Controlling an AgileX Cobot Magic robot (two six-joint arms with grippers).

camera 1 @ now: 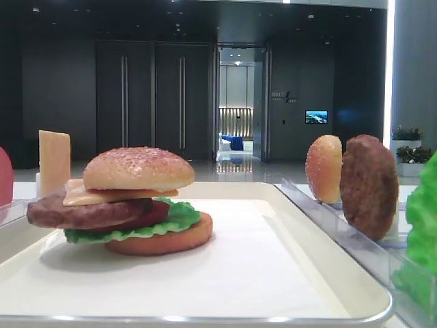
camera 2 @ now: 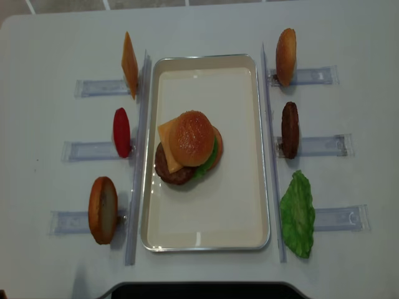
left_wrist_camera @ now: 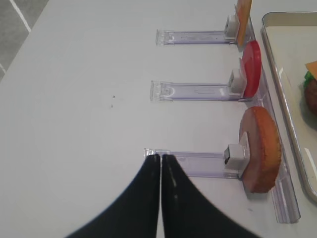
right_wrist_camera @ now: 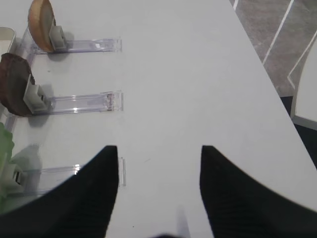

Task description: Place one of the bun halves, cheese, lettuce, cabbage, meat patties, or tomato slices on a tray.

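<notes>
On the cream tray stands a stack: seeded top bun over cheese, a meat patty, lettuce and a bottom bun. The side view shows the top bun lying about level on the stack. My right gripper is open over bare table, right of the clear racks, holding nothing. My left gripper is shut and empty, its tips at the outer end of the rack holding an orange bun. Neither gripper shows in the overhead view.
Left racks hold a cheese slice, a tomato slice and a bun. Right racks hold a small bun, a patty and lettuce. The table edge runs right of the right gripper.
</notes>
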